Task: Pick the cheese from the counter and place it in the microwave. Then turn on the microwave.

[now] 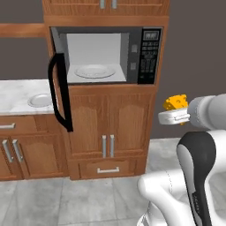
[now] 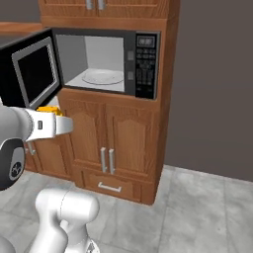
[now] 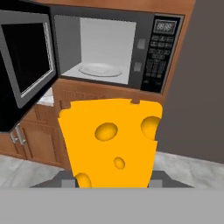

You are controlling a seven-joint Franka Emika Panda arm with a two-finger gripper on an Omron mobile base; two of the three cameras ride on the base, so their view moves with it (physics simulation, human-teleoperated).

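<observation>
One wedge of cheese point(image 1: 175, 102) sits clamped in the gripper point(image 1: 174, 115), carried in the air in front of the wooden cabinet column and well apart from the bench point(image 1: 17, 95). In the left base view the cheese shows at about 3 o'clock, just above the pale hand, lower than the microwave point(image 1: 145, 55) and off to its right. In the right base view a yellow sliver of it point(image 2: 49, 109) peeks over the hand at 9 o'clock, below the swung-out door point(image 2: 29, 74). From the hand view the cheese point(image 3: 111, 142) stands close before the lens at 6 o'clock, orange-yellow with several round holes, its flat top edge level with the cabinet face under the oven.

The microwave door stands wide open, hinged at the left, its curved dark handle point(image 1: 59, 92) hanging past the lower edge of the oven. Inside, the light grey cavity holds a round glass turntable point(image 1: 94, 71). The button panel point(image 1: 149, 57) with its small display lies at the right side of the oven.

On the marble bench at 9 o'clock in the left base view rests a round grey plate point(image 1: 40, 100). Below the oven are two cabinet doors and a drawer with silver handles point(image 1: 107, 145).
</observation>
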